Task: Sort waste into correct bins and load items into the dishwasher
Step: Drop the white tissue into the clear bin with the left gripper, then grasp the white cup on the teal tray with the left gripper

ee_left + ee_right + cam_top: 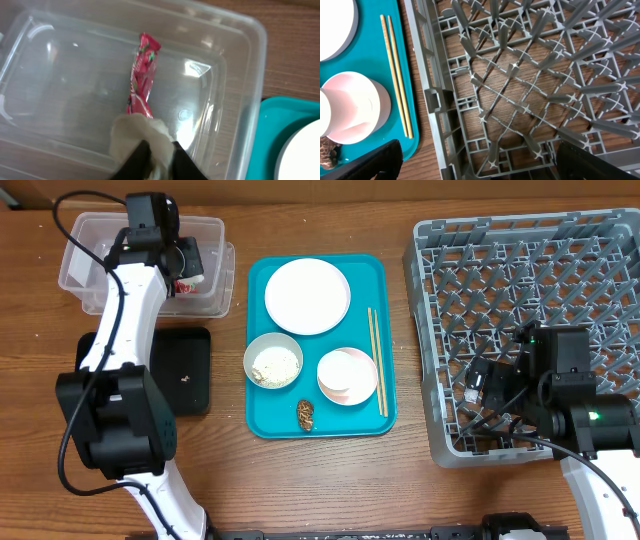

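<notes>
while over tub (254, 75), wrapper (141, 70) inside rim

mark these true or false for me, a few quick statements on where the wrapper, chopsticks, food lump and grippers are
1. The left gripper is shut on the snack wrapper over the clear tub. True.
2. The right gripper is open above the dish rack. True.
3. The chopsticks lie in the dish rack. False: the chopsticks lie on the teal tray.
4. The brown lump sits in the black tray. False: the brown lump sits on the teal tray.
</notes>
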